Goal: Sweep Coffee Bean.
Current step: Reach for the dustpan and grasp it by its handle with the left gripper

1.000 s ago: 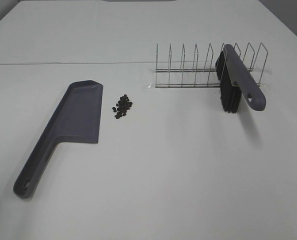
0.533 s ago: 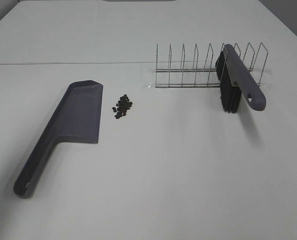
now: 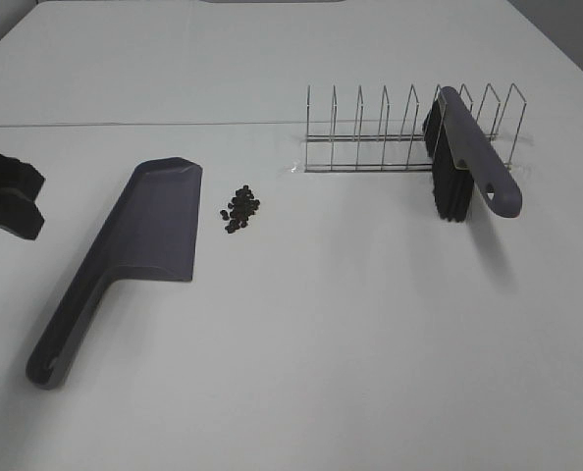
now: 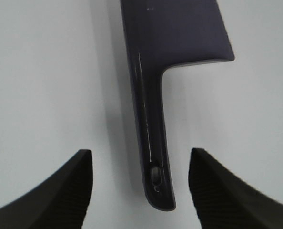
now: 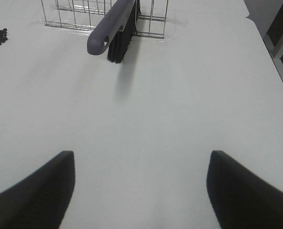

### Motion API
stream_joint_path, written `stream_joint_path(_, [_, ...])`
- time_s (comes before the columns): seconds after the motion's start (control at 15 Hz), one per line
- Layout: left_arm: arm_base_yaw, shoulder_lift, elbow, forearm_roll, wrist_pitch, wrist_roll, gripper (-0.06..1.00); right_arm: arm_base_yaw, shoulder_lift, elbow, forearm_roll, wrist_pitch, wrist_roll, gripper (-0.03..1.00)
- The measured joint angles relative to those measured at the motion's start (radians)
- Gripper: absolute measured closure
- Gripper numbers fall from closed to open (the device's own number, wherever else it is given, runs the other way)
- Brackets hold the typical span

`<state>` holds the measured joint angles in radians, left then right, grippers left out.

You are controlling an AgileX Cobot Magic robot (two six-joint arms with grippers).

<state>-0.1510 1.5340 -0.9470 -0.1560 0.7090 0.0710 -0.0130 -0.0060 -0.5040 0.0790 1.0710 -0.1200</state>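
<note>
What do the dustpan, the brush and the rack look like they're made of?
The dustpan: likely moulded plastic, grey-purple, smooth semi-gloss; a light streak runs along its handle in the left wrist view. The brush: matching plastic handle, black bristles, probably synthetic. The rack: thin bare metal wire, silvery.

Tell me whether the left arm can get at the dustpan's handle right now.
Probably yes. The left gripper is open, and its wrist view shows the dustpan handle lying flat on the table, lined up with the gap between the fingers, nothing beside or over it.
</note>
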Motion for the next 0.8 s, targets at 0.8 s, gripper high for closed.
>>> stream_joint_path(0.8, [-0.082, 0.286, -0.031, 0.045, -0.111, -0.166, 0.29, 0.0, 0.0, 0.0, 0.0, 0.0, 0.0, 0.24])
